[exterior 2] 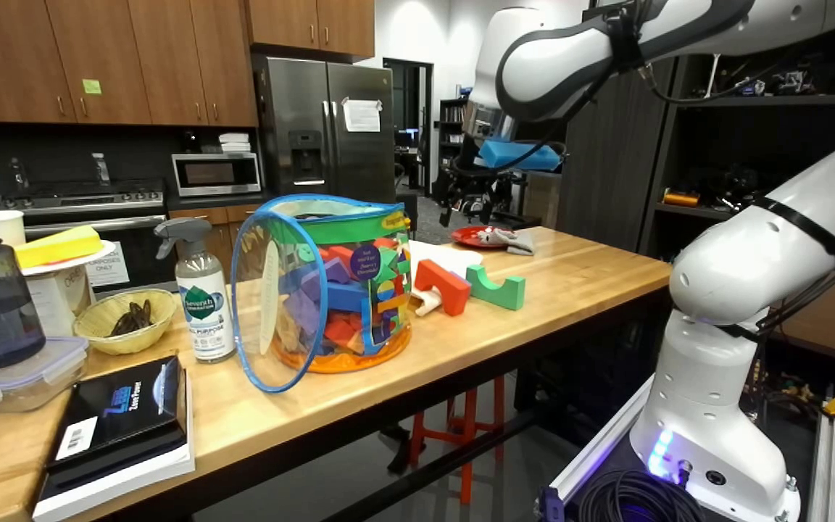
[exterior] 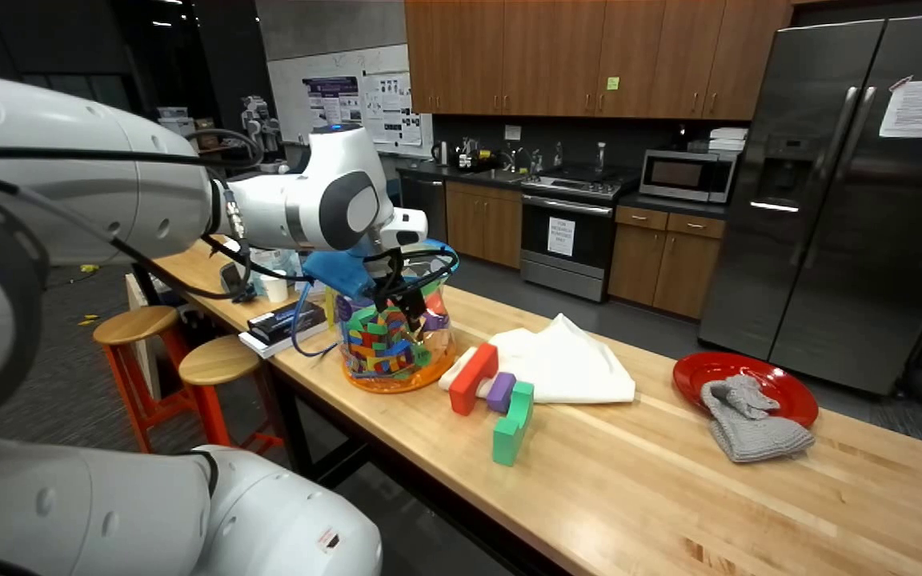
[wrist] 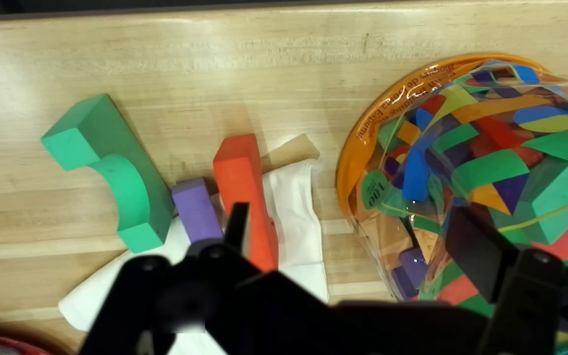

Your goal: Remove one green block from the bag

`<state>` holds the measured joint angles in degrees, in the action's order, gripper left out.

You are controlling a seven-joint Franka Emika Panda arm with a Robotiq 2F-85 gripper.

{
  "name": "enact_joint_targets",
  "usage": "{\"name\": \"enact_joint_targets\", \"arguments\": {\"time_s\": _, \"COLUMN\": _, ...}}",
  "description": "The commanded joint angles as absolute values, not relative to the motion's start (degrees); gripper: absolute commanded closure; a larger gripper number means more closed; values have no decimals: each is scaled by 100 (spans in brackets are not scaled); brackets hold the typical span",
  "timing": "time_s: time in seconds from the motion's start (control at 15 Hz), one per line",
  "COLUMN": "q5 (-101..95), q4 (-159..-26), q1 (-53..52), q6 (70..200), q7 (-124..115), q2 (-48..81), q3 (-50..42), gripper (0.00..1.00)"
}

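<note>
The bag is clear plastic with an orange base, green band and blue rim; it stands upright on the table in both exterior views and at the right of the wrist view. Its blue-rimmed flap hangs open at one side. Many-coloured blocks show through the wall, with green pieces among them; printed shapes make a single elongated green block hard to pick out. My gripper is open and empty, above the table beside the bag; it also shows in both exterior views.
A pale green arch block, a purple block and a red block lie beside the bag with a white cloth. A red plate holds a grey cloth. A spray bottle and a black box stand near the flap.
</note>
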<state>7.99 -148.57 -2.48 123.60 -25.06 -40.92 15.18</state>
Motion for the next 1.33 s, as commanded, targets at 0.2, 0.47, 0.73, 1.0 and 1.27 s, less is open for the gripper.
{"name": "enact_joint_targets", "arguments": {"time_s": 0.2, "q5": 767, "q4": -14844, "q1": -284, "q6": 12344, "q7": -2529, "q2": -4084, "q3": 1483, "gripper": 0}}
{"name": "enact_joint_targets", "arguments": {"time_s": 0.47, "q5": 767, "q4": -14844, "q1": -284, "q6": 12344, "q7": -2529, "q2": -4084, "q3": 1483, "gripper": 0}}
{"name": "enact_joint_targets", "arguments": {"time_s": 0.73, "q5": 767, "q4": -14844, "q1": -284, "q6": 12344, "q7": -2529, "q2": -4084, "q3": 1483, "gripper": 0}}
{"name": "enact_joint_targets", "arguments": {"time_s": 1.0, "q5": 759, "q4": -14813, "q1": -268, "q6": 12342, "q7": -2514, "q2": -4103, "q3": 1455, "gripper": 0}}
{"name": "enact_joint_targets", "arguments": {"time_s": 1.27, "q5": 619, "q4": -14572, "q1": -179, "q6": 12284, "q7": -2406, "q2": -4049, "q3": 1360, "gripper": 0}}
